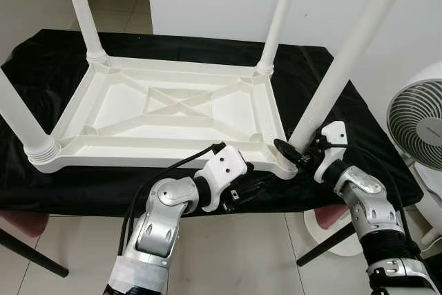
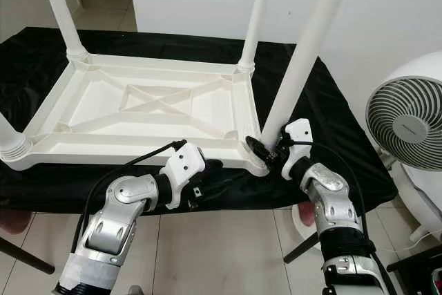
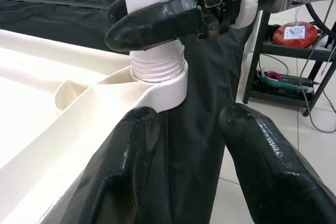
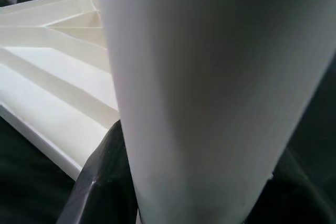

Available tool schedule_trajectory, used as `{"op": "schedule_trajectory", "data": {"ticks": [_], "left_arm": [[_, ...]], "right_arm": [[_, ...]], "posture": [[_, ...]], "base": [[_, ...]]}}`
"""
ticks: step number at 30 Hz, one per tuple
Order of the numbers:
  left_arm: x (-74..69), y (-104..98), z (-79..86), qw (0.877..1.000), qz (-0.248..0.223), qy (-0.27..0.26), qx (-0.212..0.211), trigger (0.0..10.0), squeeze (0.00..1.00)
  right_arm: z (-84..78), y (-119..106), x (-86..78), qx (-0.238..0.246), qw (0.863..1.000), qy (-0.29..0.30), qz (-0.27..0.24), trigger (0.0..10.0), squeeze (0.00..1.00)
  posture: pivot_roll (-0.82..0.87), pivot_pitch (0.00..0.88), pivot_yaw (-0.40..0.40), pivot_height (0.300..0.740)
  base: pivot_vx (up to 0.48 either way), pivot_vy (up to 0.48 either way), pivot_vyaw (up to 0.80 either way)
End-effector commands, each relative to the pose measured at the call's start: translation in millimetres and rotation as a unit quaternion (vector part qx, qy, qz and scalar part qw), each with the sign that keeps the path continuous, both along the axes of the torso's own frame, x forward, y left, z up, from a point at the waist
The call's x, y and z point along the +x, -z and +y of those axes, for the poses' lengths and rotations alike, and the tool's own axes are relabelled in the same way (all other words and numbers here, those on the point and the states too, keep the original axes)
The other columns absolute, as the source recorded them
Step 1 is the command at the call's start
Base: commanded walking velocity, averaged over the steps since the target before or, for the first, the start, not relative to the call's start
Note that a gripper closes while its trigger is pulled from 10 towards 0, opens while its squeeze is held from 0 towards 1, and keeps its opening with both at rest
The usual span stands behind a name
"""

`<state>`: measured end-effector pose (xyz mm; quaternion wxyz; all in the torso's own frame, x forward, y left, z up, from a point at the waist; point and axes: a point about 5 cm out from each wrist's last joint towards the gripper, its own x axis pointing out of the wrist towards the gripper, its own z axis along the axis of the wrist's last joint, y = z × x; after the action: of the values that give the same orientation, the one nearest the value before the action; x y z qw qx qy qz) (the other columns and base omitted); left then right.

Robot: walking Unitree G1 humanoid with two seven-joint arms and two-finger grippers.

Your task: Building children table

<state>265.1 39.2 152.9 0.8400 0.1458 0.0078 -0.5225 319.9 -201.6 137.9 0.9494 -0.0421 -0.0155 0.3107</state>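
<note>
Upturned on a black cloth (image 1: 324,74) that covers a larger table, the white children's table top (image 1: 173,112) lies with its ribbed underside facing up and a cross brace at its middle. Four white legs rise from its corners: the far left leg (image 1: 81,5), the far right leg (image 1: 280,15), the near left leg (image 1: 17,119) and the near right leg (image 1: 349,53), which leans to the right as it goes up. My right gripper (image 1: 298,151) is clamped around the base of that near right leg, just above the corner socket (image 3: 160,80); in my left wrist view one of its black fingers (image 3: 152,22) wraps across the leg right over the threaded collar, and my right wrist view looks close along the white leg (image 4: 210,98) with the ribbed underside beside it. My left gripper (image 1: 250,188) sits at the near edge of the top, just left of that same corner, and its two fingers (image 3: 262,156) stand apart with nothing between them, hanging over the draped cloth below the rim. To the right, beside the covered table, stands a white fan (image 1: 418,126). Beyond the cloth on that side, my left wrist view catches a dark shelf with a red and white object (image 3: 295,32) on it. Pale floor tiles (image 1: 228,253) lie under my arms.
</note>
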Motion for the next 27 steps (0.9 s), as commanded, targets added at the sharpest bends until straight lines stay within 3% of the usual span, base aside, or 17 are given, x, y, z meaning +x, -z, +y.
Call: {"op": "schedule_trajectory", "data": {"ticks": [1, 6, 9, 10, 14, 20, 23, 27], "left_arm": [[7.0, -5, -3.2, 0.995, -0.026, -0.096, -0.033, 10.0, 0.0], [6.8, -5, -3.5, 0.995, -0.025, -0.095, -0.032, 10.0, 0.0], [6.6, -5, -3.7, 0.995, -0.025, -0.095, -0.032, 10.0, 0.0], [6.6, -5, -3.7, 0.995, -0.025, -0.095, -0.032, 10.0, 0.0], [6.7, -5, -4.6, 0.995, -0.024, -0.096, -0.033, 10.0, 0.0], [5.8, -5, -4.1, 0.994, -0.023, -0.097, -0.035, 10.0, 0.0], [4.5, -4, -4.7, 0.994, -0.02, -0.099, -0.036, 10.0, 0.0], [4.3, -4, -4.8, 0.994, -0.018, -0.1, -0.037, 10.0, 0.0]], "right_arm": [[0.9, 10, -4.0, 0.009, 1.0, -0.009, 0.024, 0.0, 0.0], [-2.7, 13, -4.6, 0.017, 0.999, 0.02, 0.03, 0.0, 0.0], [-7.3, 20, -2.1, 0.022, 0.994, 0.102, 0.037, 0.0, 0.0], [-7.3, 20, -2.1, 0.022, 0.994, 0.102, 0.037, 0.0, 0.0], [-4.0, 28, -3.0, 0.057, 0.976, 0.208, 0.043, 0.0, 0.0], [1.5, 29, -5.9, 0.077, 0.963, 0.253, 0.047, 0.0, 0.0], [6.3, 27, -10.0, 0.071, 0.944, 0.319, 0.038, 0.0, 0.0], [9.2, 26, -13.6, 0.071, 0.928, 0.364, 0.035, 0.0, 0.0]], "posture": [[0.09, 0.0, -0.047, 0.74], [0.09, 0.001, -0.047, 0.74], [0.08, 0.006, -0.047, 0.74], [0.08, 0.006, -0.047, 0.74], [0.08, 0.013, -0.05, 0.74], [0.08, 0.017, -0.051, 0.74], [0.08, 0.024, -0.056, 0.74], [0.08, 0.027, -0.057, 0.74]], "base": [[0.0, 0.0, 0.0], [0.0, 0.0, 0.0], [0.0, 0.0, 0.0], [0.0, 0.0, 0.0], [0.0, 0.0, 0.0], [0.0, 0.0, 0.0], [0.0, 0.0, 0.0], [0.0, 0.0, 0.0]]}}
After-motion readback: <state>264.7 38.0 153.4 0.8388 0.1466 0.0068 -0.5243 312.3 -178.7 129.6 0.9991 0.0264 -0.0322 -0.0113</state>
